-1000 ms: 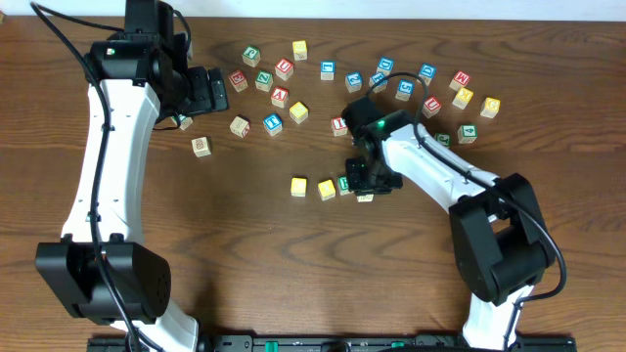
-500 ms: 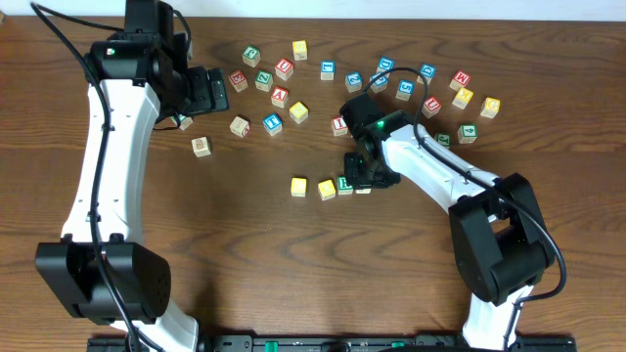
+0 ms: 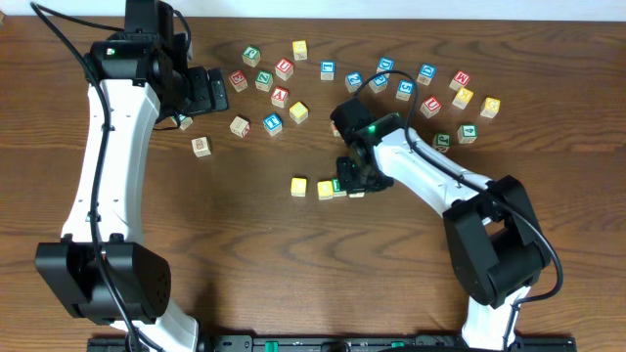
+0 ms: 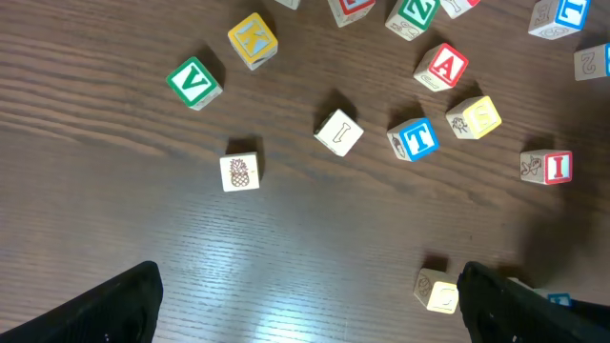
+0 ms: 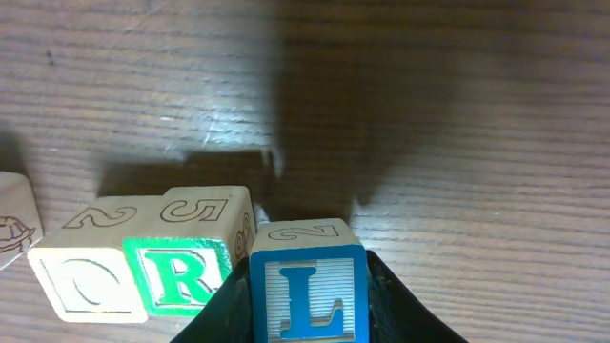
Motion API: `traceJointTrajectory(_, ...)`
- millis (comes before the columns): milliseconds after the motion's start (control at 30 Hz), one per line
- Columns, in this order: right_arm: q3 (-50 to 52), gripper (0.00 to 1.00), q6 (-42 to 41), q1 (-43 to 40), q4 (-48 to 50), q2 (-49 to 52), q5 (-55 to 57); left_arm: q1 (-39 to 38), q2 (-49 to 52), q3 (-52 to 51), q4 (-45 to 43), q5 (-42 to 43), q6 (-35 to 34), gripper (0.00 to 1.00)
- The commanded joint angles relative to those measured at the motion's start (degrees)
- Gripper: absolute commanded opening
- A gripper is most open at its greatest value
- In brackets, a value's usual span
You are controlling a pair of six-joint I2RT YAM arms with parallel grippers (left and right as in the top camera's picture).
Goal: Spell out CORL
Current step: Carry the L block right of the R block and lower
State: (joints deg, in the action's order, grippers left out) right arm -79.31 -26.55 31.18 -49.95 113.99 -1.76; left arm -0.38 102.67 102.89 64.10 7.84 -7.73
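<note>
Right wrist: L block point(image 5: 307, 300) (beside R point(image 5: 176, 278))

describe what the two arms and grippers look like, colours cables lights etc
Both share one design: the left arm and right arm have smooth white links between bulky black joint housings. Thin black cables loop along each. A small green light glows near the right arm's wrist. The left gripper and right gripper are matte black with blunt fingers.

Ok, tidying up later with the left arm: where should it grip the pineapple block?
Pinch the pineapple block by two opposite side faces, straight down from above: it sits flat, picture up, with all four sides free and the plain I block standing apart.
</note>
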Motion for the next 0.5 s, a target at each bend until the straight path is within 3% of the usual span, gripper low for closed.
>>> traceJointTrajectory(0, 0.4, 0.25, -1.2, 0.5, 0.0, 0.0, -0.3, 0.2, 0.3, 0.0, 0.1, 0.5, -0.5, 0.98)
traceJointTrajectory(467, 0.4, 0.25, -1.3, 1.6, 0.5, 0.0, -3.6, 0.2, 0.3, 0.0, 0.1, 0.5, -0.5, 0.98)
